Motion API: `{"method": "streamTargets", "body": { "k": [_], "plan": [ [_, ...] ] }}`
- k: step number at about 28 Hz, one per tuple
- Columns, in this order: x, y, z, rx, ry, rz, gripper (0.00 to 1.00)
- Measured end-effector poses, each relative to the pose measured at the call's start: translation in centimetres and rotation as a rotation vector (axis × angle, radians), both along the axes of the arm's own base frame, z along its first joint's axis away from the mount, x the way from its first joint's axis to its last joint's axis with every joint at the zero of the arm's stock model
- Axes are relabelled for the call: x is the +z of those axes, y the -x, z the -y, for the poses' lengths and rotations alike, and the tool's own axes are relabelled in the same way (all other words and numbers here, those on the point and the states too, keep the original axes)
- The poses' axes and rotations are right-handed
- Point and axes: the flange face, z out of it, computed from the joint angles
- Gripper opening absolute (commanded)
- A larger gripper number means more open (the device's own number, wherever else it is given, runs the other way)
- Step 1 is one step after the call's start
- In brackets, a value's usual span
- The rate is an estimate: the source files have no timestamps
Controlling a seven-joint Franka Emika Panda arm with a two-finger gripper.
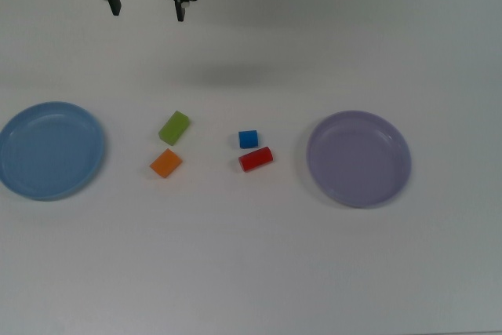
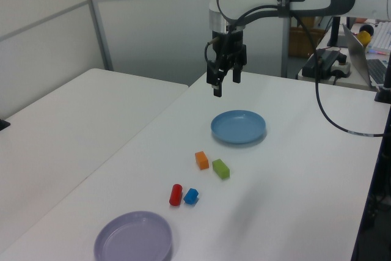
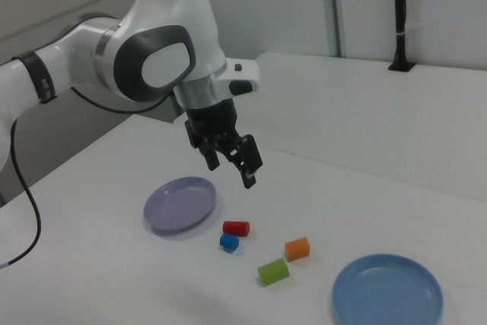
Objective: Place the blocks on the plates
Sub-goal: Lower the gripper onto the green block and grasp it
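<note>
Four blocks lie loose on the white table between two plates. In the top view the lime-green block (image 1: 174,127) and the orange block (image 1: 165,163) sit left of centre, the blue cube (image 1: 248,139) and the red cylinder (image 1: 256,159) just right of them. The light blue plate (image 1: 49,150) is at the top view's far left, the lavender plate (image 1: 358,158) at its right; both are bare. My gripper (image 1: 148,13) hangs open and empty high above the table's far edge, well away from the blocks. It also shows in the left view (image 2: 226,85) and the right view (image 3: 230,174).
A second white table (image 2: 73,120) adjoins at the left view's left, with a seam between the two. A laptop and cables (image 2: 366,47) stand behind the arm at the left view's right. A black post (image 3: 401,13) rises at the back of the right view.
</note>
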Motion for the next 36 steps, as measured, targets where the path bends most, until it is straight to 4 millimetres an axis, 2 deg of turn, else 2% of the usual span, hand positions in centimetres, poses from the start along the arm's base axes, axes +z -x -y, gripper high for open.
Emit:
{"method": "streamTargets", "body": {
  "k": [6, 15, 20, 23, 24, 36],
  "plan": [
    [-0.3, -0.1, 0.1, 0.017, 0.0, -0.006, 1.0],
    [-3.8, -1.5, 0.9, 0.007, -0.006, -0.063, 1.0],
    [-6.0, -2.7, 1.1, -0.058, -0.007, -0.07, 1.0],
    [-8.0, -3.5, 1.2, -0.118, -0.006, -0.054, 1.0],
    [-9.2, -3.8, 1.2, -0.14, -0.006, -0.053, 1.0],
    [-20.1, -4.5, 1.3, -0.237, -0.006, -0.129, 1.0]
  ]
}}
